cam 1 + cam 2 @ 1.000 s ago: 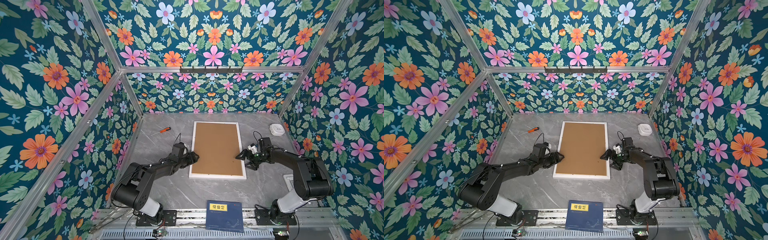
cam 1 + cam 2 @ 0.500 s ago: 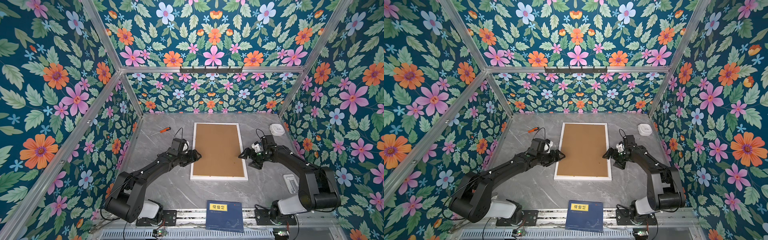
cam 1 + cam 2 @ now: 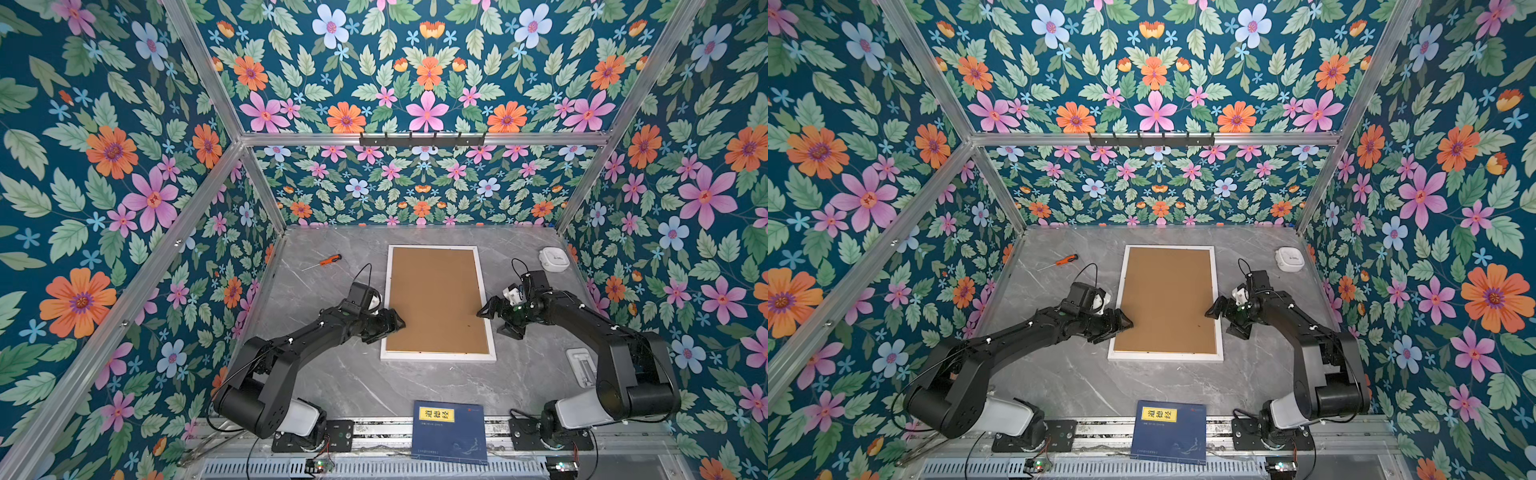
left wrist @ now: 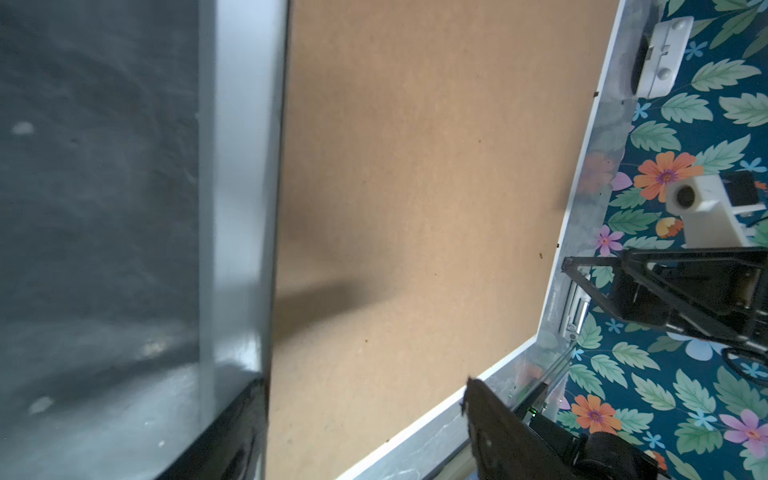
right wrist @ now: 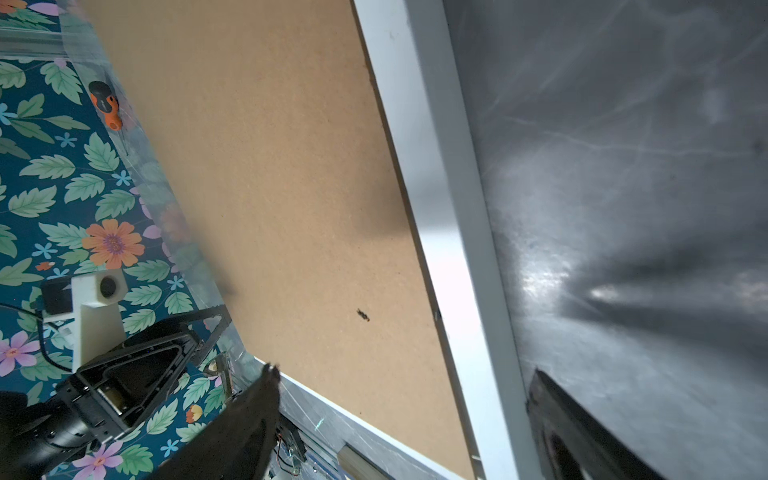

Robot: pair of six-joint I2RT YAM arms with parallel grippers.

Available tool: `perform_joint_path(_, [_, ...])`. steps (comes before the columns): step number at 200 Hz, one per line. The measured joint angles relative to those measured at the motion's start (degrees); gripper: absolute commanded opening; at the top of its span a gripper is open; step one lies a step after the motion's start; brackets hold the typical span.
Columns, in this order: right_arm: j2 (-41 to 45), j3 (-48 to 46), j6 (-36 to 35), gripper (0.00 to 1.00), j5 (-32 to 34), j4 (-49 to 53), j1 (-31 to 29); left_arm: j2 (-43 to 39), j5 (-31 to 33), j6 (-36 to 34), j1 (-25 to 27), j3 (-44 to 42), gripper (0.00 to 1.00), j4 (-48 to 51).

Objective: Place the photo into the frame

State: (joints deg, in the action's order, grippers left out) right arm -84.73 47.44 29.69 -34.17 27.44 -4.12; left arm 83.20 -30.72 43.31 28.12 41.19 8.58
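The white frame [image 3: 438,356] [image 3: 1165,356] lies flat mid-table in both top views, filled by a plain brown backing board [image 3: 436,299]. The photo is hidden. My left gripper [image 3: 390,328] [image 3: 1119,326] is open at the frame's left rail [image 4: 241,166]. One finger [image 4: 498,424] is over the board and the other [image 4: 232,432] is at the rail's outer side. My right gripper [image 3: 494,318] [image 3: 1219,318] is open at the right rail [image 5: 440,208]. It has one finger [image 5: 249,415] over the board and one [image 5: 573,424] outside over the table. Neither gripper holds anything.
An orange-handled screwdriver [image 3: 328,261] lies at the back left and a white round device [image 3: 554,259] at the back right. A dark blue book [image 3: 451,432] sits at the front edge. A small white fitting [image 3: 582,365] lies near the right wall. Flowered walls close in three sides.
The left arm has drawn back slightly and its gripper is still over the frame's left rail. The right gripper has barely shifted. The frame has slid slightly to the right.
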Motion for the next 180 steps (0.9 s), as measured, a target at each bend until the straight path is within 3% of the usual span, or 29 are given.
perform_joint_path(51, [1.1, -0.1, 0.0, 0.92, 1.0, 1.6, 0.0, 1.3, 0.5, 1.5, 1.1, 1.6, 0.77, -0.2])
perform_joint_path(99, [5.9, 0.9, -0.7, 0.93, 7.4, 5.9, -2.6, 2.0, 2.2, 0.7, 1.5, 3.5, 0.77, 2.4])
perform_joint_path(136, [9.8, 2.7, -1.3, 0.93, 15.8, 10.4, -10.5, 1.5, 5.4, -2.5, 1.5, 7.9, 0.78, 7.7])
perform_joint_path(180, [10.1, 6.1, -1.3, 0.93, 25.9, 15.0, -25.4, 2.4, 8.5, -6.1, 0.7, 10.2, 0.77, 12.6])
